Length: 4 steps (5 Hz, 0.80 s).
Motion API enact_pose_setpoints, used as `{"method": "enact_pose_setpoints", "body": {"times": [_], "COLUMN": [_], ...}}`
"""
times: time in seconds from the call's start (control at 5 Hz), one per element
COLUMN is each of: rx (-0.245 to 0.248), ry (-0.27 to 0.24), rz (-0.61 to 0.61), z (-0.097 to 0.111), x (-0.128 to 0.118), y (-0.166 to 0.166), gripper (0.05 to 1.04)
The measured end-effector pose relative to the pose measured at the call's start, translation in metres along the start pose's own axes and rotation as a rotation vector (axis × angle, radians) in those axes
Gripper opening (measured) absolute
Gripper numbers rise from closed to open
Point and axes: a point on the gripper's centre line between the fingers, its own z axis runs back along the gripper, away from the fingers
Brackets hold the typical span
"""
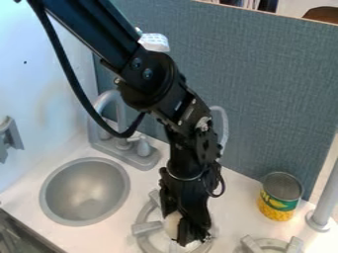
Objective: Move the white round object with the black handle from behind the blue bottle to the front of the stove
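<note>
The black gripper (180, 228) hangs low over the left stove burner (142, 228), right of the sink. A pale, cream-coloured rounded object (173, 224) shows against the gripper's lower left side, above the burner ring. The arm covers part of that object, and what it is and whether it is held cannot be told. To the right stands an upright open can (280, 200) with a green and yellow label, apart from the gripper.
A round grey sink (86, 191) lies at the left, with a grey faucet (124, 143) behind it. Another burner (272, 244) is at the lower right edge, near a grey post (323, 205). A blue-grey panel (271, 99) stands behind the counter.
</note>
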Motion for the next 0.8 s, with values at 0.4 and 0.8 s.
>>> {"method": "enact_pose_setpoints", "body": {"times": [0.4, 0.8], "rx": [-0.069, -0.082], "ry": [-0.009, -0.049], "rz": [0.001, 0.028], "z": [-0.102, -0.111], "x": [0.009, 0.012], "y": [-0.02, -0.019], "gripper": [0.614, 0.663]}}
